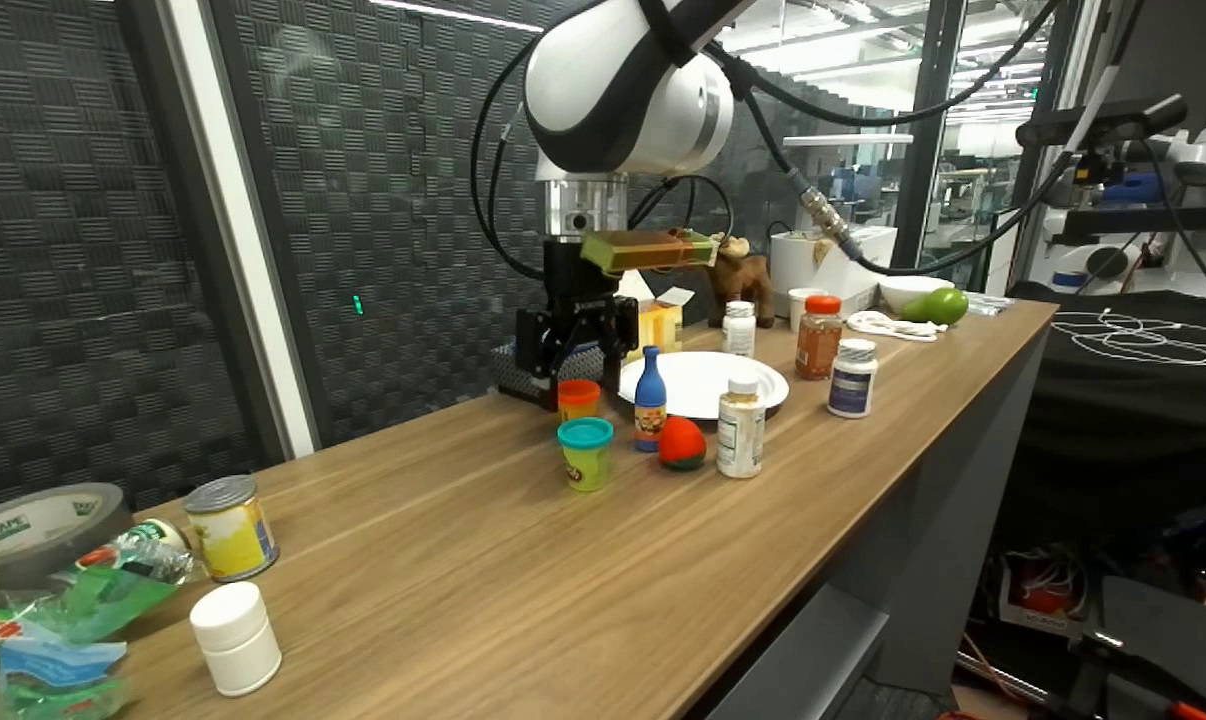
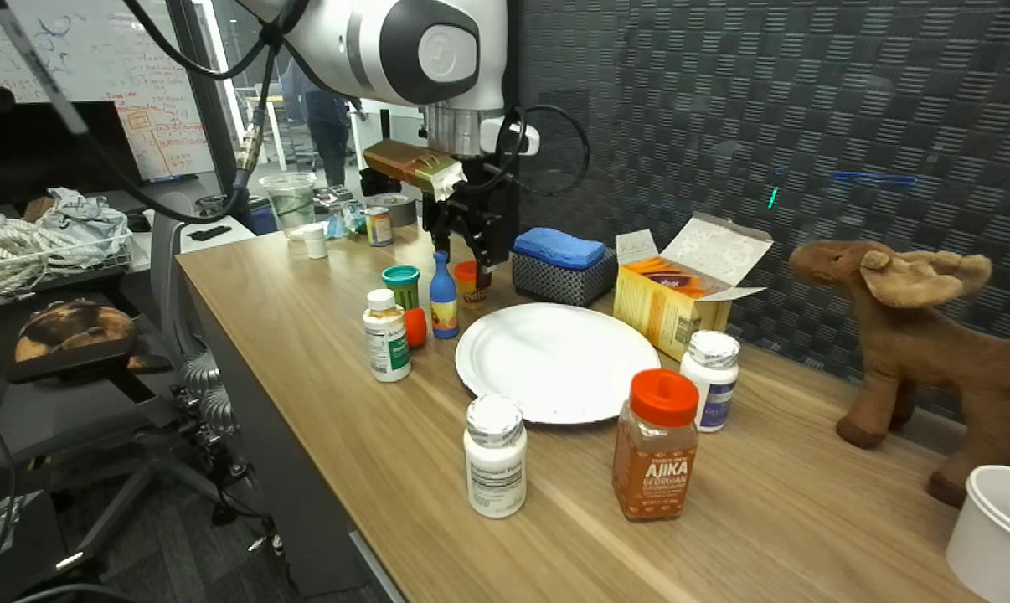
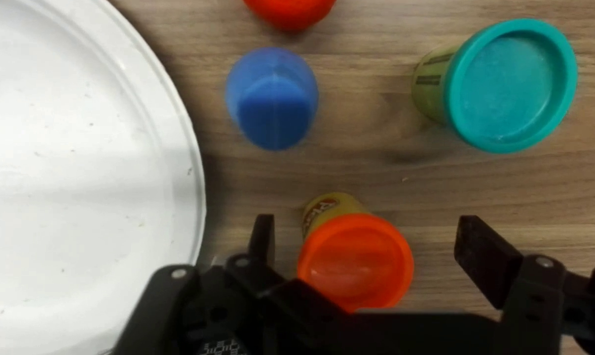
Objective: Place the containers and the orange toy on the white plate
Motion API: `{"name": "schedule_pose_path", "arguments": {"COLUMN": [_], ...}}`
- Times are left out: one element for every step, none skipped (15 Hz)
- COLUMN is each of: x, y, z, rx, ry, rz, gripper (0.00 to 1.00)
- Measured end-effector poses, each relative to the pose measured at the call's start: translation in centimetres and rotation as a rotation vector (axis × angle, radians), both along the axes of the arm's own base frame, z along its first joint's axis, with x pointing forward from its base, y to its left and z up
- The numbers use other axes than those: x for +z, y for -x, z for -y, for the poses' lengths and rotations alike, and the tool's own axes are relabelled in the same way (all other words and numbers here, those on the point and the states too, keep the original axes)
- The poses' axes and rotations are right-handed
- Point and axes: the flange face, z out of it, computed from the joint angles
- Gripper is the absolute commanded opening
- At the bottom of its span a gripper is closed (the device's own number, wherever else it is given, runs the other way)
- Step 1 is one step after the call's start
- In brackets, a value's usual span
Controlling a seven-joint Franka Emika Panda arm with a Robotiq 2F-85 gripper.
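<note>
— Right beside the white plate [image 2: 555, 360], what is that
— A rounded yellow tub [image 3: 334, 204] with a smooth orange lid; the gripper [image 3: 369, 241] is unclenched, its blocky black fingers [image 3: 485, 261] apart on either side of it
— And crowding the plate
— A flap-topped cardboard box [image 2: 660, 316], a white cylindrical bottle [image 2: 713, 385] with a bluish label and a slim, tapering blue bottle [image 2: 444, 306]
— The orange toy [image 1: 682, 443]
— Near the plate on the wood-grained table [image 1: 463, 570], round, dark green underneath, farther out than the blue bottle
— Anything in the way
— The blue bottle, between the plate and the teal-lidded tub [image 1: 586, 455]
— Farther off
— Well apart from the plate, a soft brown plush moose [image 2: 924, 360]
</note>
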Motion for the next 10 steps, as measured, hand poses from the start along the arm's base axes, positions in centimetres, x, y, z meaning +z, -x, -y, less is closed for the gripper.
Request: {"name": "schedule_pose_path", "arguments": {"x": [-0.08, -0.05, 0.02, 0.13, 0.25, 0.34, 0.41, 0.48, 0.55, 0.68], "y": [-0.07, -0.12, -0.17, -0.24, -0.31, -0.37, -0.41, -0.45, -0.50, -0.56], "z": [0.05, 0.12, 0.20, 0.26, 0.30, 0.35, 0.40, 0.44, 0.47, 0.50], "rx": [0.000, -0.001, -0.002, -0.002, -0.001, 0.002, 0.006, 0.009, 0.012, 0.015], "ry": [0.001, 0.002, 0.003, 0.005, 0.007, 0.013, 0.021, 0.027, 0.033, 0.037], "rz": [0.000, 0.001, 0.003, 0.006, 0.009, 0.012, 0.015, 0.017, 0.020, 0.023], "gripper": [0.61, 0.53, 0.43, 0.37, 0.29, 0.29, 0.29, 0.29, 0.29, 0.29]}}
